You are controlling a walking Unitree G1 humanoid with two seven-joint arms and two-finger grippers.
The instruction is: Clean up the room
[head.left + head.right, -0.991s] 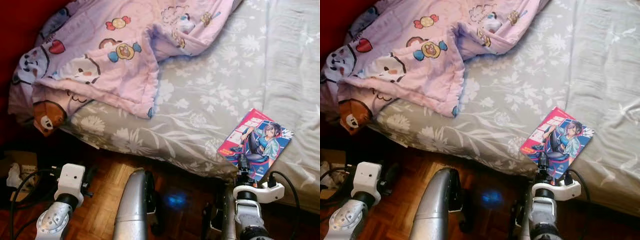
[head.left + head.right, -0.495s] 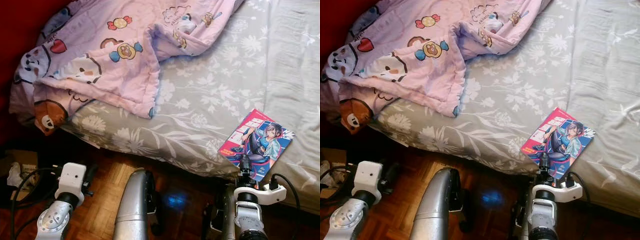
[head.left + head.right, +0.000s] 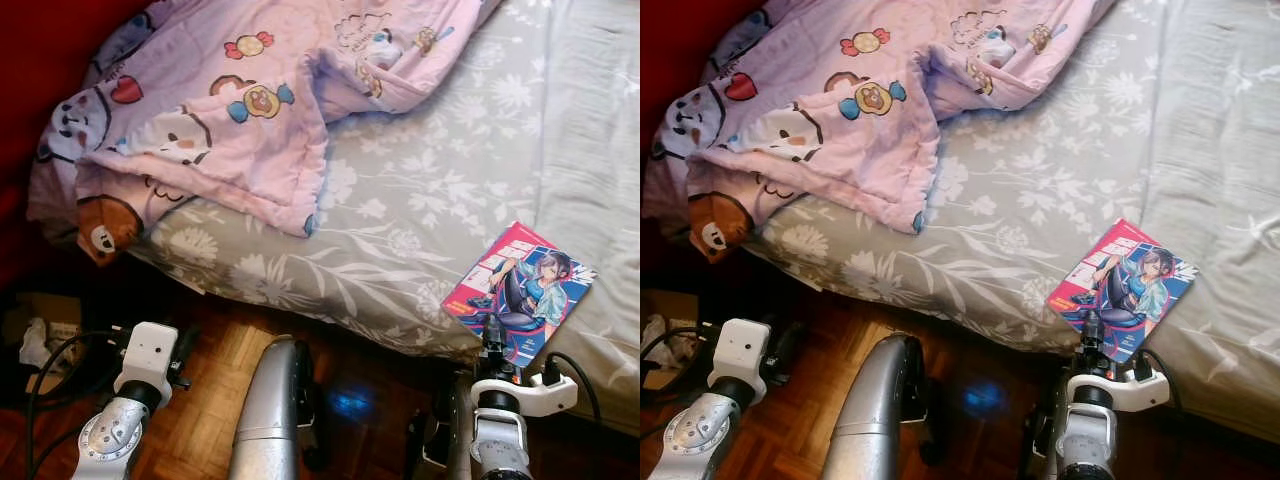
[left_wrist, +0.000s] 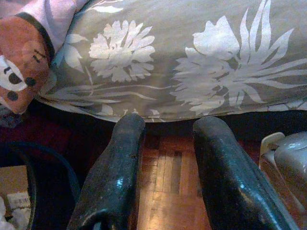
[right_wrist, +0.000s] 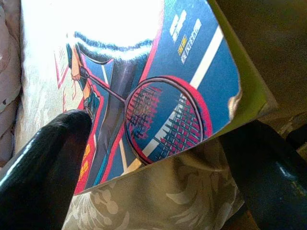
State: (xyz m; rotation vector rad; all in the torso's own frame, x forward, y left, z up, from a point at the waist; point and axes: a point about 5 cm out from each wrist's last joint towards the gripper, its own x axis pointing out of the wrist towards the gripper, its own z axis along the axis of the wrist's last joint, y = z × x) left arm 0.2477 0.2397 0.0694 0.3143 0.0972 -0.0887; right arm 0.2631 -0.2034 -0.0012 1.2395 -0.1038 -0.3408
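Two spread black fingers of the right gripper [image 5: 158, 158] are straddling the near corner of the comic book [image 3: 520, 290] lying at the bed [image 3: 420, 200] edge, presumably readying a pinch, while the left gripper [image 4: 168, 172] is hanging open, idle.

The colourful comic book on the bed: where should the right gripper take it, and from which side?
Best at the near corner of the thin colourful comic book, coming in from the bed's floor-side edge. It lies flat on the grey floral bedsheet, that corner reaching the edge. The right gripper is open there, one finger above, one below.
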